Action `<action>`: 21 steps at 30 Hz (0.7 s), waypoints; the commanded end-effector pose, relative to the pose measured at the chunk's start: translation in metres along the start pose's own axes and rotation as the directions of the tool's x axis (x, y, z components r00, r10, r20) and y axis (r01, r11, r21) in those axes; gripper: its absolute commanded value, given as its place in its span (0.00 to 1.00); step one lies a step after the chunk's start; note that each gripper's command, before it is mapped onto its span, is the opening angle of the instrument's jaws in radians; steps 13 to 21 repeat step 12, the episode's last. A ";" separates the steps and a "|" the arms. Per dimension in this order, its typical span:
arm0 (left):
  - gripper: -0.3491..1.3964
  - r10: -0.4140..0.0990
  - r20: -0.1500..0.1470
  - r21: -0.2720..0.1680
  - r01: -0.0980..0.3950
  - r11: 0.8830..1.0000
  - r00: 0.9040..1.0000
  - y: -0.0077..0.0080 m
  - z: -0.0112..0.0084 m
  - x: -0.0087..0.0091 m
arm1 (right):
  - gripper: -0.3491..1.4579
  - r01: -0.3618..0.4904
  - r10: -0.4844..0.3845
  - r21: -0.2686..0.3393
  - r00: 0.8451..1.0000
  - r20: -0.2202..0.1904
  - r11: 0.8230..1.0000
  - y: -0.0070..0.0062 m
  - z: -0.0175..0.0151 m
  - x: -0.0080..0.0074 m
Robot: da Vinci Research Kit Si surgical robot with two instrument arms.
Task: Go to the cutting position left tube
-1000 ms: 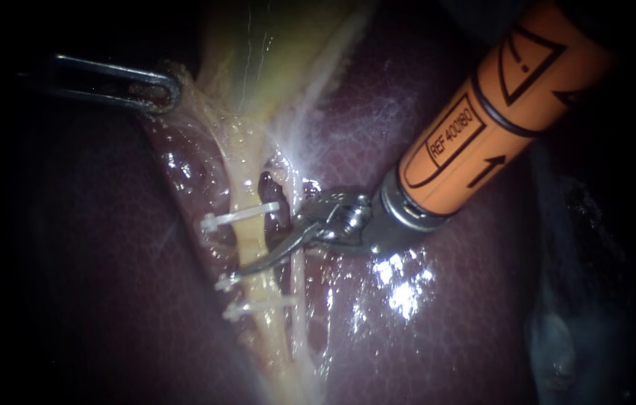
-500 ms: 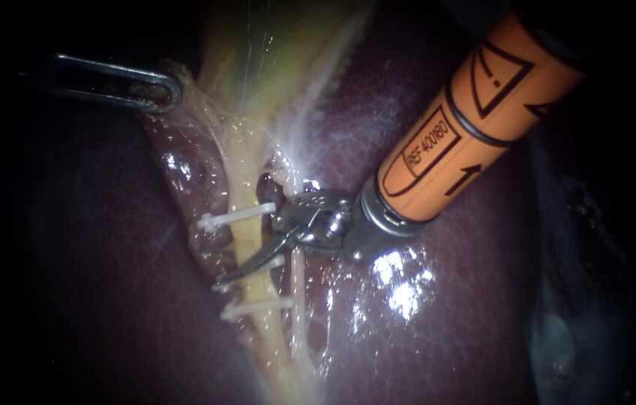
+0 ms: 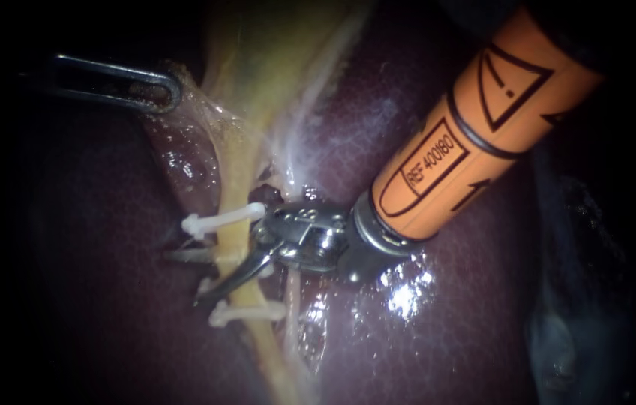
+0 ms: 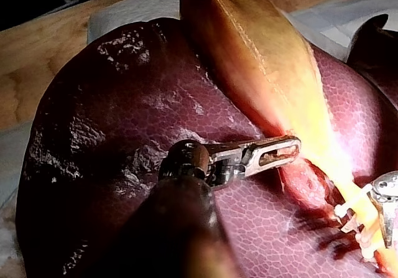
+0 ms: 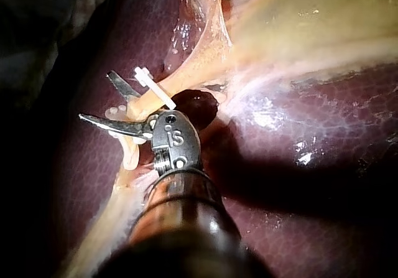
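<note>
With my left pincer (image 3: 157, 91) clamped on the gallbladder (image 3: 258, 60), my right pincer (image 3: 187, 277) stands apart astride the left tube (image 3: 229, 236) between clips (image 3: 220, 220): positioning looks all but done.

The right instrument (image 3: 187, 276) comes in from the upper right of the endoscope view, its thick orange shaft slanting down to a metal wrist near the centre; the wrist bends towards the lower left; from it two thin, pointed blades reach out with a clear gap between them, one seen plainly, the other faint and partly hidden; in the right wrist view (image 5: 98, 96) the same two blades stand spread in a narrow V. The left instrument (image 3: 166, 93) lies nearly level at the upper left; its slotted jaws lie together, closed on the edge of the gallbladder (image 4: 261, 60); its dark shaft fills the near part of the left wrist view (image 4: 292, 148).
</note>
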 end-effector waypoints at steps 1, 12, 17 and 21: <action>0.00 0.000 0.000 0.000 0.000 1.000 1.000 0.0000 0.0000 0.0000 | 0.76 0.003 -0.003 -0.001 1.000 0.000 1.000 0.0001 -0.0002 0.0002; 0.00 0.000 0.000 0.000 0.000 1.000 1.000 0.0000 0.0000 0.0000 | 0.76 0.002 -0.002 -0.002 1.000 -0.001 1.000 0.0002 -0.0004 0.0002; 0.00 0.000 0.000 0.000 0.000 1.000 1.000 0.0000 0.0000 0.0000 | 0.76 0.002 -0.002 -0.002 1.000 -0.001 1.000 0.0002 -0.0004 0.0002; 0.00 0.000 0.000 0.000 0.000 1.000 1.000 0.0000 0.0000 0.0000 | 0.76 0.002 -0.002 -0.002 1.000 -0.001 1.000 0.0002 -0.0004 0.0002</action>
